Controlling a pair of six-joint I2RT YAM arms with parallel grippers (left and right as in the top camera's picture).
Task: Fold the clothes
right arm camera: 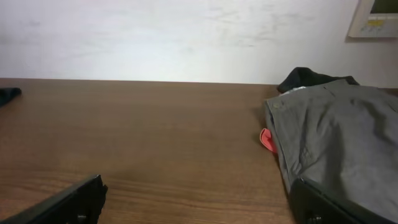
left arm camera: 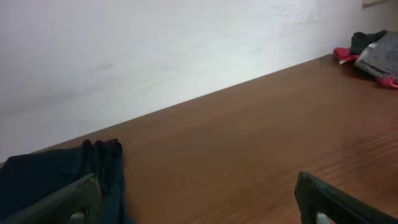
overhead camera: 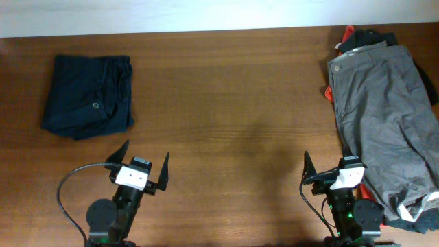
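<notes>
Overhead view with both wrist views. The table (overhead camera: pixel 226 103) is a brown wood-grain surface with a smooth, faintly glossy finish, bordered along the top of the frame by a pale matte wall (overhead camera: pixel 171 14).

The shorts (overhead camera: pixel 88 104), dark navy woven cotton, lie in the upper left of the overhead frame as a compact, roughly rectangular folded bundle with soft creases. A small round button (overhead camera: pixel 95 106) shows on its top layer. In the left wrist view the shorts (left arm camera: pixel 50 177) appear at the lower left as rumpled dark folds.

At the right edge, grey trousers (overhead camera: pixel 384 116) of a matte, finely textured cloth lie spread lengthwise over a red garment (overhead camera: pixel 329 92) and a black garment (overhead camera: pixel 374 36), which show only at their edges.

Both arms stand at the lower edge of the overhead frame, wrists pointing toward the wall. The left gripper (overhead camera: pixel 147 149) is at lower left, angled slightly rightward, its thin black fingers (left arm camera: pixel 62 202) spread wide and empty. It is apart from the shorts, and a black cable (overhead camera: pixel 68 182) loops beside it. The right gripper (overhead camera: pixel 326 159) is at lower right, jaws likewise fully parted and holding nothing, with one finger next to the trousers.
</notes>
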